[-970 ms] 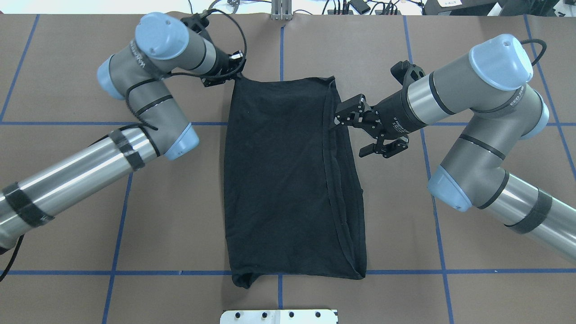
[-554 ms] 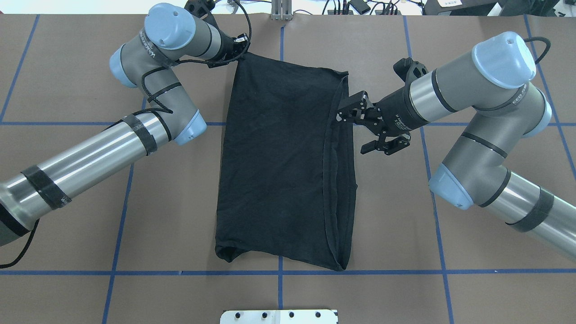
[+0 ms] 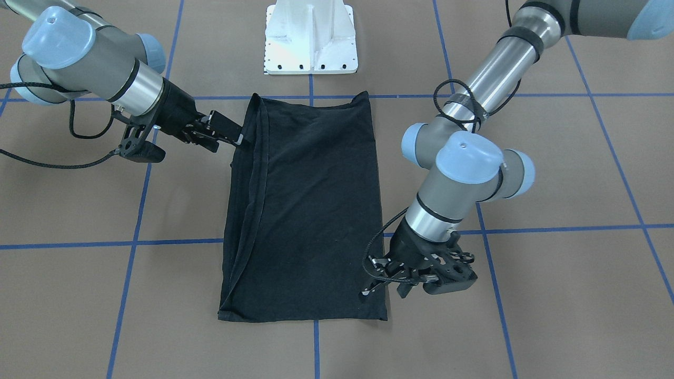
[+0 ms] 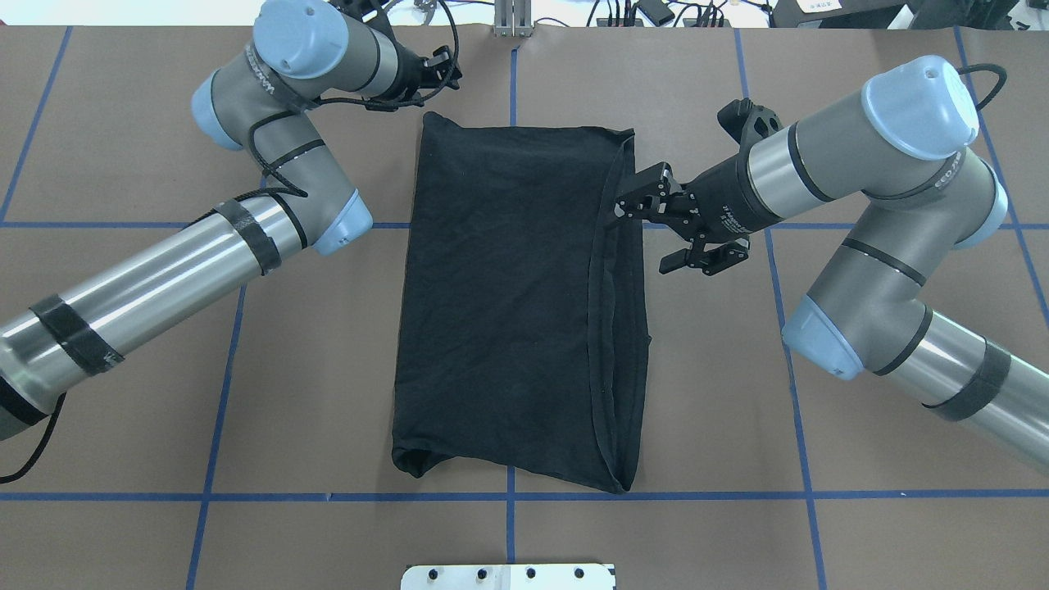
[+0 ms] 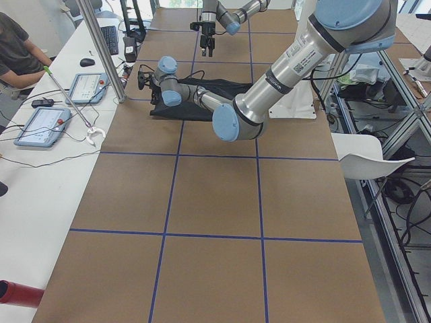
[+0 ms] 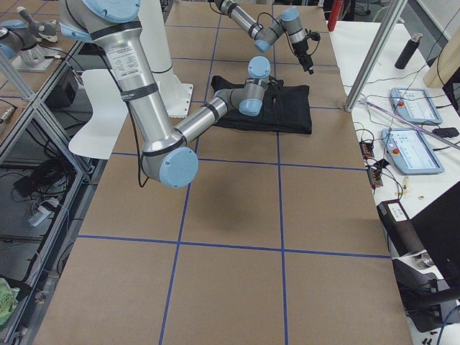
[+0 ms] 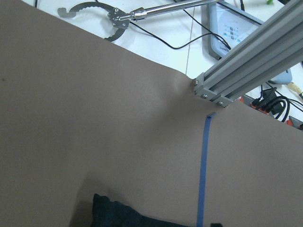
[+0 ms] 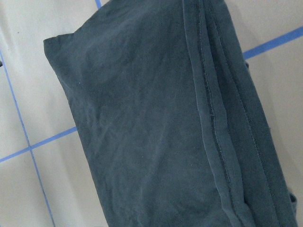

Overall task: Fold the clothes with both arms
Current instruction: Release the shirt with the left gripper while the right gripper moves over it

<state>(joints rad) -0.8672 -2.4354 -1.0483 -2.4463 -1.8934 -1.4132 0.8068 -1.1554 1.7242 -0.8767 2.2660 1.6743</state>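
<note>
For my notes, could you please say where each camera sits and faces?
Front-facing: across table, facing white pedestal; left arm, right arm.
Overhead: behind robot, above folded black cotton T-shirt; both arms.
Exterior left: table's end; left arm nearest.
Exterior right: opposite end; right arm nearest.
Left wrist: brown table, T-shirt corner; no arm.
Right wrist: T-shirt close-up; no arm.
All show the T-shirt.

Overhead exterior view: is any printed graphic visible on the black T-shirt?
No, the T-shirt shows only plain black fabric across its whole upper face.
</note>
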